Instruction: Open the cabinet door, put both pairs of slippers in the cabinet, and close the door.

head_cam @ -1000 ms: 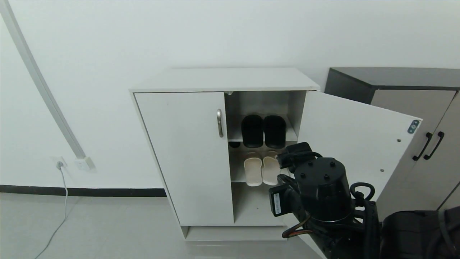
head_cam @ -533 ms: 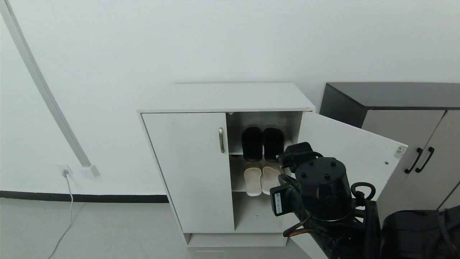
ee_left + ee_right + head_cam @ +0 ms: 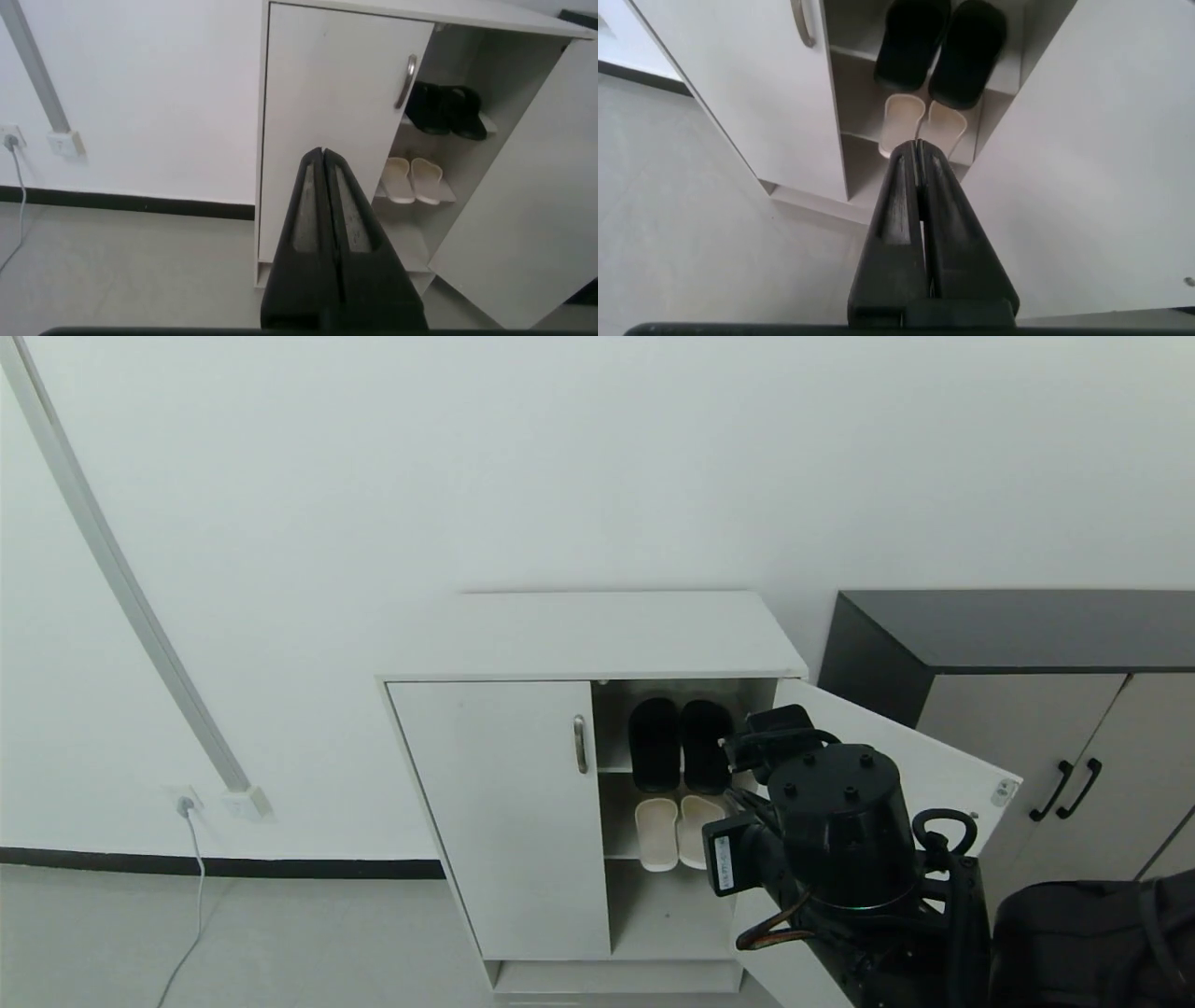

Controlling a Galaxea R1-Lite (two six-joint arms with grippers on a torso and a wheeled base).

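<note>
Slippers shelved inside the cabinet [image 3: 607, 635], black pair [image 3: 679, 744] above white pair [image 3: 679, 831]; its open door [image 3: 948, 779] likely needs a push next. Left gripper [image 3: 322, 154] and right gripper [image 3: 918, 147] both pinched closed, empty.

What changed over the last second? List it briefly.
The whole head view shifted, the cabinet sitting lower in it: the camera moved, not the things. Nothing grasped or released. Unchanged: right door open, black slippers above white slippers inside, left gripper and right gripper shut.
</note>
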